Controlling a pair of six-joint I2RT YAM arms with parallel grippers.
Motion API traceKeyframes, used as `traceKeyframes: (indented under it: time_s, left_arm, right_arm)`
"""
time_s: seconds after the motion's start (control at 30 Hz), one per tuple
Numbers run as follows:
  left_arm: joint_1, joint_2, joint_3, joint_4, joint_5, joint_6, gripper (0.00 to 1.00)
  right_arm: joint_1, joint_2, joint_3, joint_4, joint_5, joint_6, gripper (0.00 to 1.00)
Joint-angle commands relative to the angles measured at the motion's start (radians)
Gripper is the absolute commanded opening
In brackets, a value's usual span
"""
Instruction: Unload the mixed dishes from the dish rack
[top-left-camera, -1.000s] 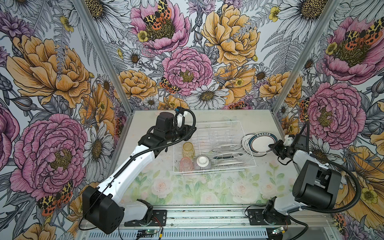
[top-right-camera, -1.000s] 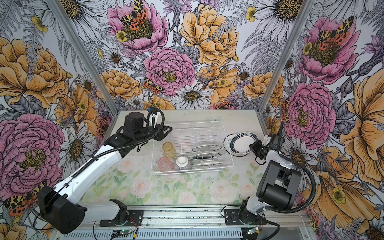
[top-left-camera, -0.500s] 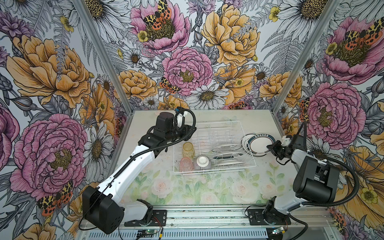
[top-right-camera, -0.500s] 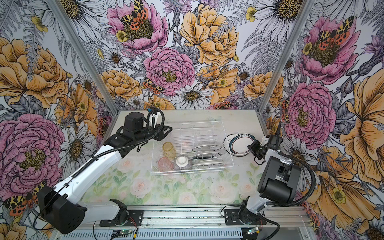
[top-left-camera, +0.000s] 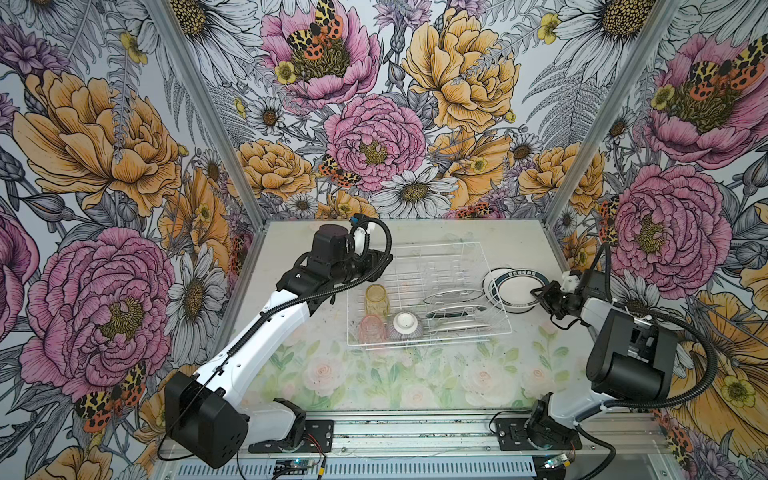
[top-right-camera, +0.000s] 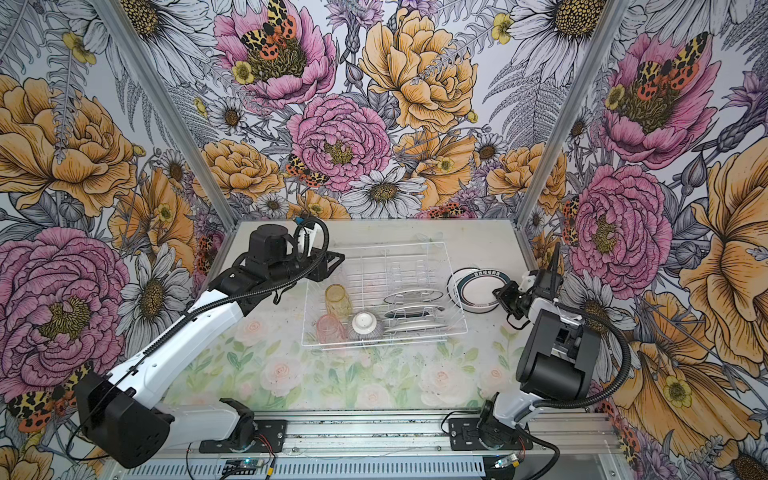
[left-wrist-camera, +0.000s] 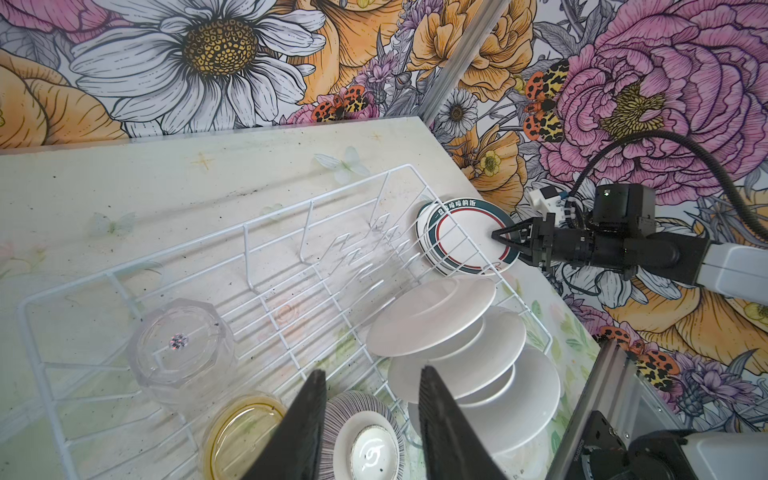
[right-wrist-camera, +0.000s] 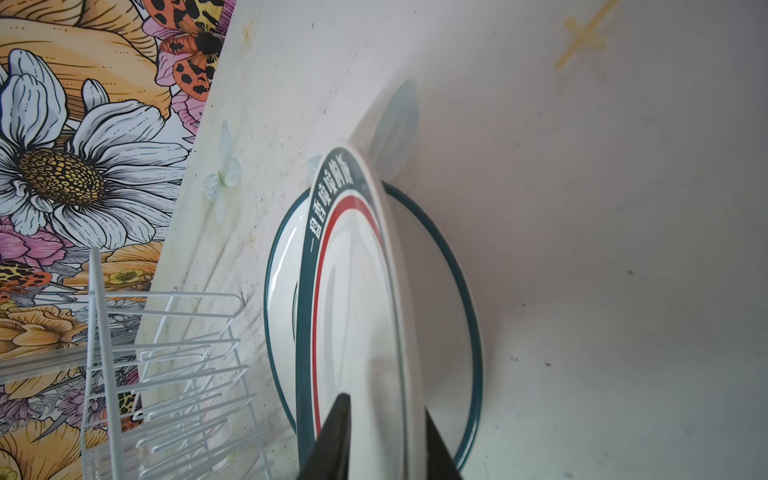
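1. The left arm (top-left-camera: 266, 332) rises from the lower left of both top views and stretches to the upper-left corner of the rack (top-left-camera: 415, 266). The left claw (left-wrist-camera: 372, 370) hangs above the rack, open, with nothing between its fingers (in the wrist view the bowl (top-left-camera: 405, 326) lies below them).
2. The right arm (top-left-camera: 623, 353) is folded at the right edge of both top views, forearm low and pointing left. The right claw (right-wrist-camera: 384, 405) is open, one finger on each side of the rim of the top plate (top-left-camera: 519, 289).
3. The top plate leans tilted on a lower plate (right-wrist-camera: 457, 291), which lies on the table (top-left-camera: 374, 386) just right of the rack.
4. Since a second ago the left arm has stayed put and the rack holds the same things. The right arm has shifted only slightly, its claw at the same plate.
5. Count:
   - One rack, at the middle of the table.
   - Five plates: two outside the rack, and three plates (left-wrist-camera: 432, 316) on edge in its slots.
   - Three tumblers in the left part of the rack: an amber tumbler (top-left-camera: 377, 299), a pink tumbler (top-left-camera: 372, 328) and a clear tumbler (left-wrist-camera: 180, 345).
   - One bowl, foot up, just beside the pink tumbler.
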Motion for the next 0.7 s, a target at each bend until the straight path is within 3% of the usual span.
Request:
traceKeyframes:
  time_s: [0.0, 0.37, 0.67]
  left_arm:
    - [0.003, -0.010, -0.011, 0.007, -0.013, 0.019, 0.39]
    - [0.011, -0.016, -0.020, 0.006, -0.012, 0.019, 0.39]
    - [0.018, -0.029, -0.031, 0.009, -0.008, 0.019, 0.39]
  right_arm:
    - [0.008, 0.011, 0.001, 0.020, -0.010, -0.016, 0.31]
    - [0.008, 0.012, 0.010, -0.050, 0.036, -0.068, 0.44]
    - [0.019, 0.024, 0.041, -0.128, 0.135, -0.119, 0.46]
